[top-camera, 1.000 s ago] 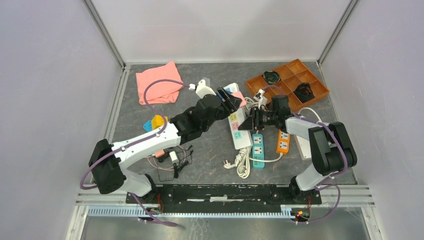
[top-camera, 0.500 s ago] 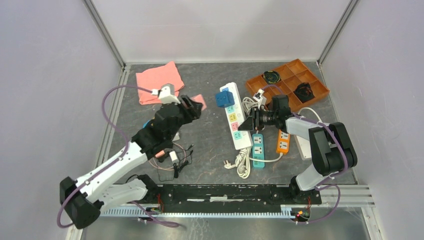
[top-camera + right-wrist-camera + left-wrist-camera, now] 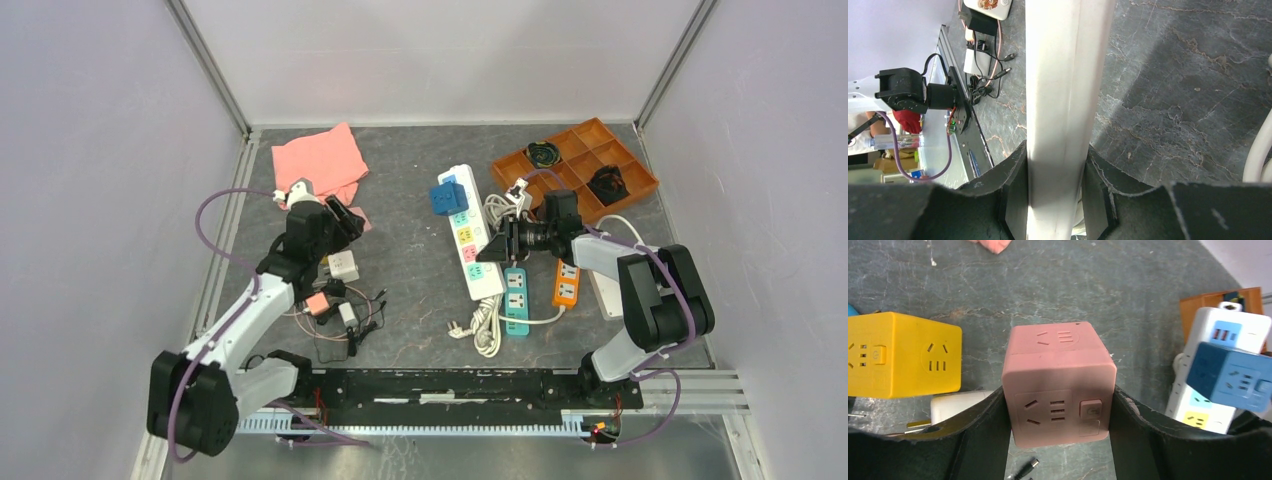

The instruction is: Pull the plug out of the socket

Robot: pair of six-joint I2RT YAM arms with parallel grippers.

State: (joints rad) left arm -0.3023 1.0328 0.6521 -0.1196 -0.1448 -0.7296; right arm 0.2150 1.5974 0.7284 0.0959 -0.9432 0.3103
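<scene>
well left of the socket (image 3: pixel 467 237), the left gripper (image 3: pixel 1059 407) now holds the pink plug (image 3: pixel 1058 365) clamped, carried clear; the right gripper (image 3: pixel 497 247) still clamps the socket, so the pull looks done.

The plug (image 3: pixel 1058 385) is coloured dusty pink. A yellow cube (image 3: pixel 903 355) and a dark blue cube (image 3: pixel 1233 375) are also seen. The socket (image 3: pixel 467 236) is white, with faces tinted blue, yellow, pink and green. A teal strip (image 3: pixel 515 290) and an orange strip (image 3: pixel 566 283) are shown, and the tray (image 3: pixel 572 160) is orange too. The cloth (image 3: pixel 320 162) is salmon pink. The table (image 3: pixel 410 190) is dark grey, veined with paler lines.
</scene>
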